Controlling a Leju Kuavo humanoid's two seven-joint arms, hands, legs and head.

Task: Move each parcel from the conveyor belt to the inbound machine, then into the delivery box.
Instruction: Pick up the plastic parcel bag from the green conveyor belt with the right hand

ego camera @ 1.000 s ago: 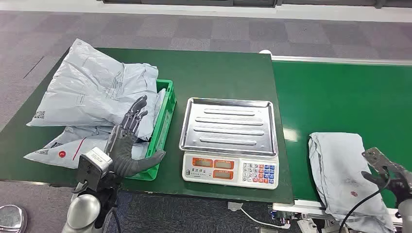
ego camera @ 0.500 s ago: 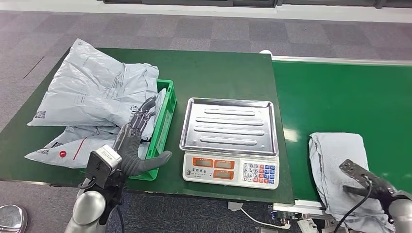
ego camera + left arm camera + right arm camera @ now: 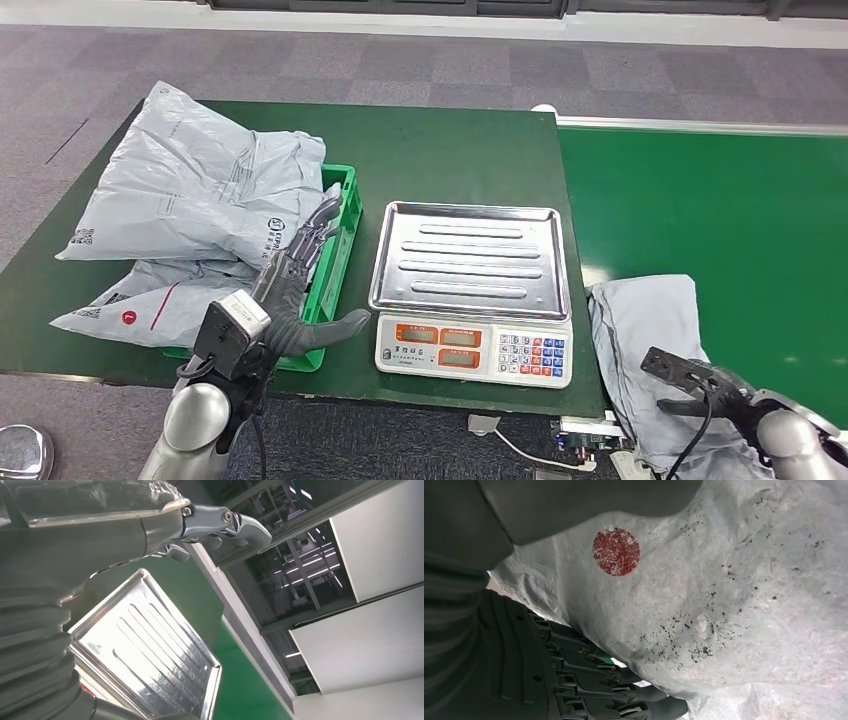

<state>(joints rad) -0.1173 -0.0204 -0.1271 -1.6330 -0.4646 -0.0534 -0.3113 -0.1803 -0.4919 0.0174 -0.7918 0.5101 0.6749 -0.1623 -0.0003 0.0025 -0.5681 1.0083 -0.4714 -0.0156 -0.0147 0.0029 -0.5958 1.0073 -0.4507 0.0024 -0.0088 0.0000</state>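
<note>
A grey parcel (image 3: 645,330) with a red dot (image 3: 616,551) lies at the near edge of the green conveyor belt (image 3: 720,200), hanging partly over it. My right hand (image 3: 705,388) grips its near end, thumb on top and fingers (image 3: 614,690) underneath. The inbound machine is a scale with a bare steel tray (image 3: 470,260) (image 3: 150,650) just left of the belt. My left hand (image 3: 295,290) hovers open over the near right rim of the green delivery box (image 3: 338,262), fingers stretched out (image 3: 220,522), holding nothing.
Several grey parcels (image 3: 190,190) are piled in and over the delivery box, spilling left across the dark green table (image 3: 450,150). The scale's keypad and displays (image 3: 475,350) face me. A white cable (image 3: 520,445) hangs below the table's front edge.
My right hand has drawn back and to the left, dragging the parcel leftward toward the scale. My left hand has shifted slightly right and forward along the box rim.
</note>
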